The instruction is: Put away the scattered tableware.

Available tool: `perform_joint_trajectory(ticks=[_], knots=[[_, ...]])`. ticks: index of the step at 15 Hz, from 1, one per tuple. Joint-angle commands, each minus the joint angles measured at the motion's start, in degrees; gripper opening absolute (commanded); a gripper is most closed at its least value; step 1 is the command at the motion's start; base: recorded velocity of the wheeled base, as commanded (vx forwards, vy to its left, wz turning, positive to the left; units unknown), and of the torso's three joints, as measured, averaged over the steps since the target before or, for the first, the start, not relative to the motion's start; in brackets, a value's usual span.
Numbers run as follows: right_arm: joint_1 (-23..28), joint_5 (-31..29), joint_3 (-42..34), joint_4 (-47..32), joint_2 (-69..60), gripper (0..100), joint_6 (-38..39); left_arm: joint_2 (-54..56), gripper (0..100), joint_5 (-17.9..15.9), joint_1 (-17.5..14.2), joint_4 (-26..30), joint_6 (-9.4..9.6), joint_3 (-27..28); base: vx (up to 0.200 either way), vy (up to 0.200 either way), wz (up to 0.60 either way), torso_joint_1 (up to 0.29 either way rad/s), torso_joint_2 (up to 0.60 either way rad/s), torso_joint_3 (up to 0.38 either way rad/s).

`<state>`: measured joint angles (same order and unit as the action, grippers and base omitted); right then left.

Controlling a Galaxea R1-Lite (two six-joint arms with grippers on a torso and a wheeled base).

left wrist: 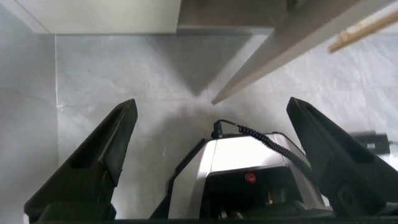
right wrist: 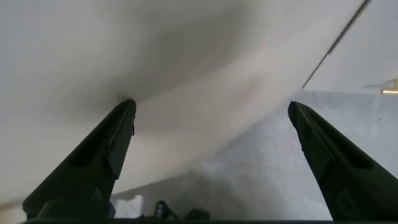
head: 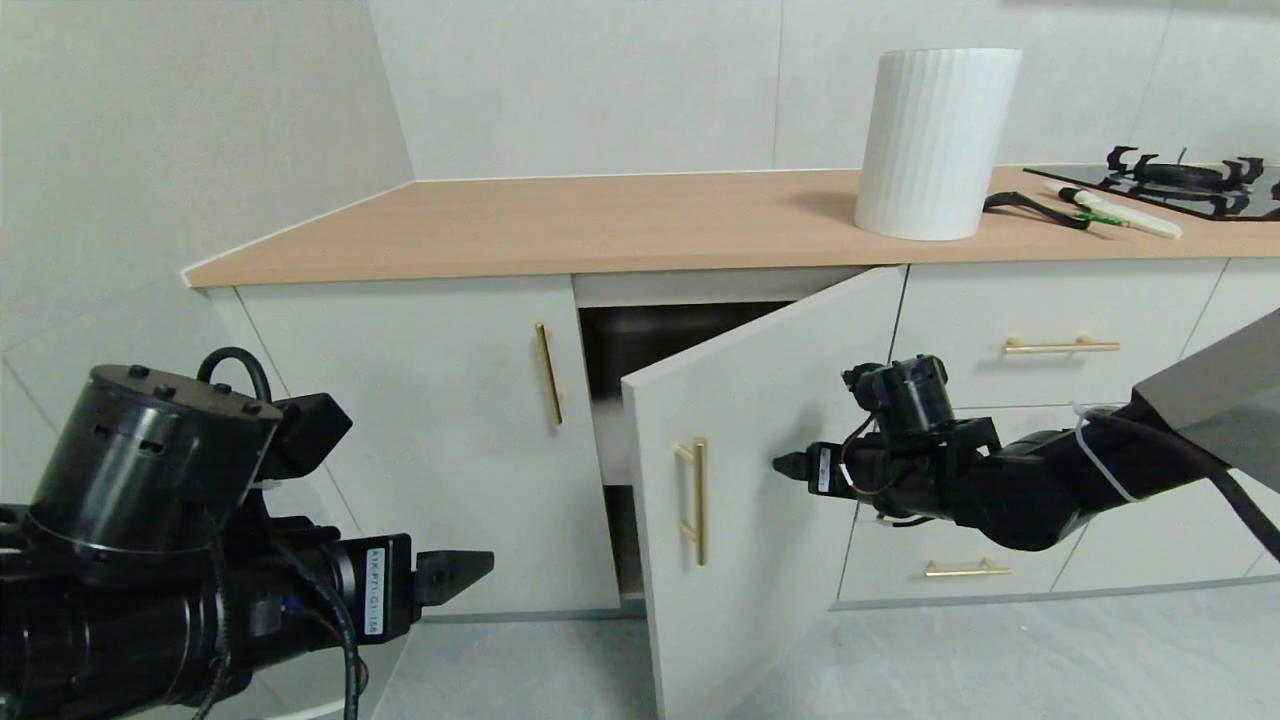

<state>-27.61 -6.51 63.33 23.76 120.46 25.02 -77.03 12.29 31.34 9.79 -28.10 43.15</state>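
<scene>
A fitted kitchen, seen along one run of base units.

A light wood-look countertop [head: 600, 225] runs below pale tiled walls [head: 600, 80] and ends against the side wall at ten o'clock. At two o'clock a black gas hob [head: 1190, 180] with pan supports is set into it. A few utensils [head: 1120, 215] lie just beside the hob, next to a tall white ribbed container [head: 935, 145] at one o'clock. Underneath are pale cabinets with slim brass bar handles [head: 545, 372]: a closed door [head: 400, 440] at nine o'clock, an open door [head: 760, 420] at centre, and drawer fronts [head: 1060, 300] at three o'clock. The floor [head: 1000, 660] is grey.
</scene>
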Motion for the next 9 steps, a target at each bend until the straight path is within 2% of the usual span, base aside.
perform_joint_trajectory(ticks=[1, 9], knots=[[-0.1, -0.1, 1.9, 0.3, 2.1, 100, 1.5, -0.2, 100, 0.0, 0.0, 0.1, -0.03, 0.0, 0.200, 0.000, 0.00, 0.007, 0.01, -0.002], [-0.1, -0.6, 4.1, 3.5, 4.4, 100, 6.9, -0.6, 100, 0.0, 0.0, 0.0, -0.03, -0.2, 0.000, 0.000, 0.00, 0.000, 0.00, 0.000]])
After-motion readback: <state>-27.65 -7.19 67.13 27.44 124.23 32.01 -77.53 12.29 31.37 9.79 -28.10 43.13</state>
